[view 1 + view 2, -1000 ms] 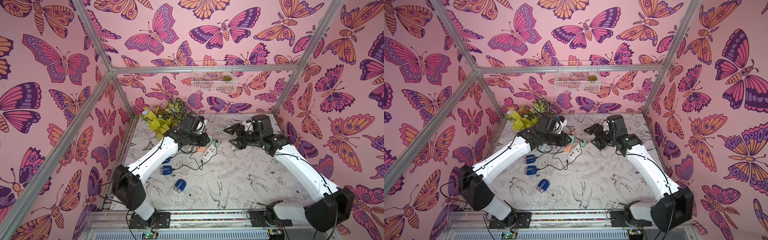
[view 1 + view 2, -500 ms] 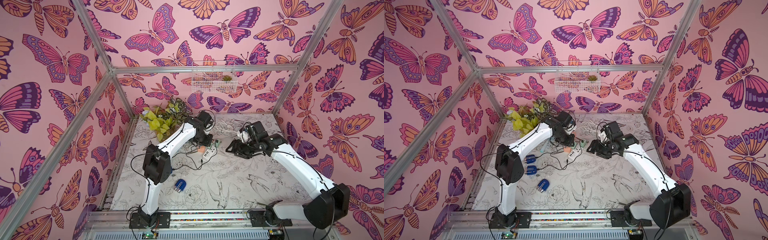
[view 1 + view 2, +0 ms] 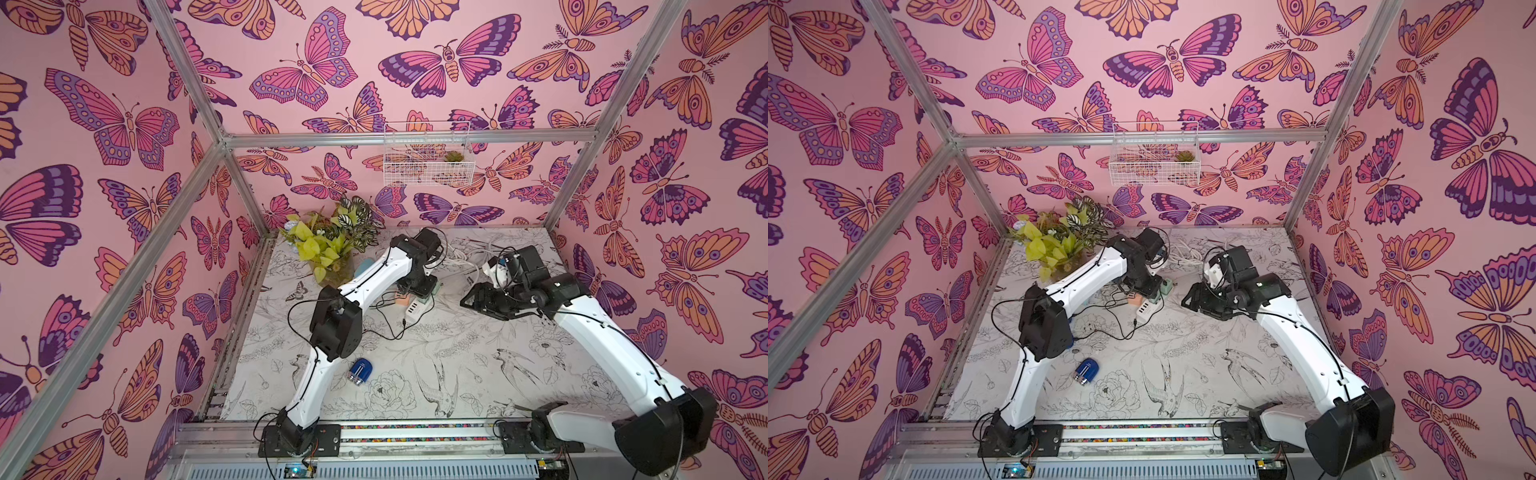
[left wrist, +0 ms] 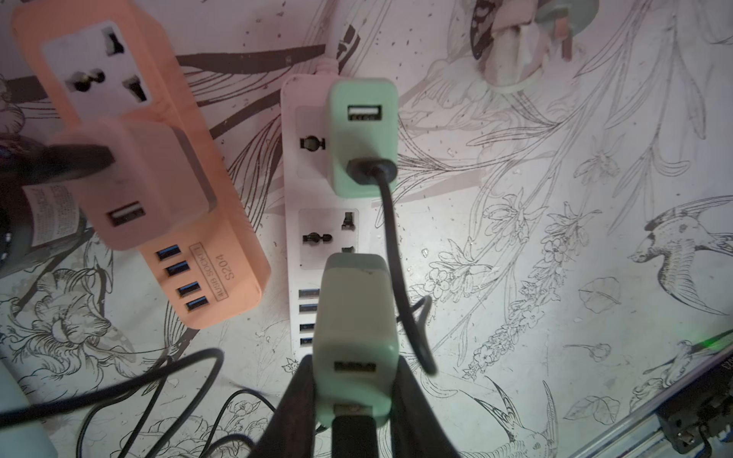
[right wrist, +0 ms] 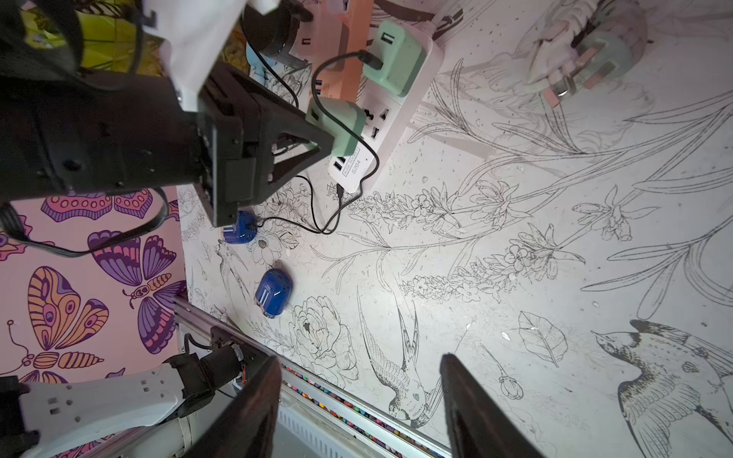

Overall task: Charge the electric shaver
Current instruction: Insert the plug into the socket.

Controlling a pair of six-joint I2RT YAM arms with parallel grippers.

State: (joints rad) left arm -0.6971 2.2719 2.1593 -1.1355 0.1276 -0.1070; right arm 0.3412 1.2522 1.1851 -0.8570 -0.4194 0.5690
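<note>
Beneath the left arm, only wrist views show fingers gripping green adapter.

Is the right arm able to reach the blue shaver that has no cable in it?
Probably yes. The right pincer is open and empty, and only bare table lies between it and the blue shaver. The left arm's elbow hangs close to the shaver, so it might crowd the way.

Blue shaver lies on the table, apart from the white power strip.
</note>
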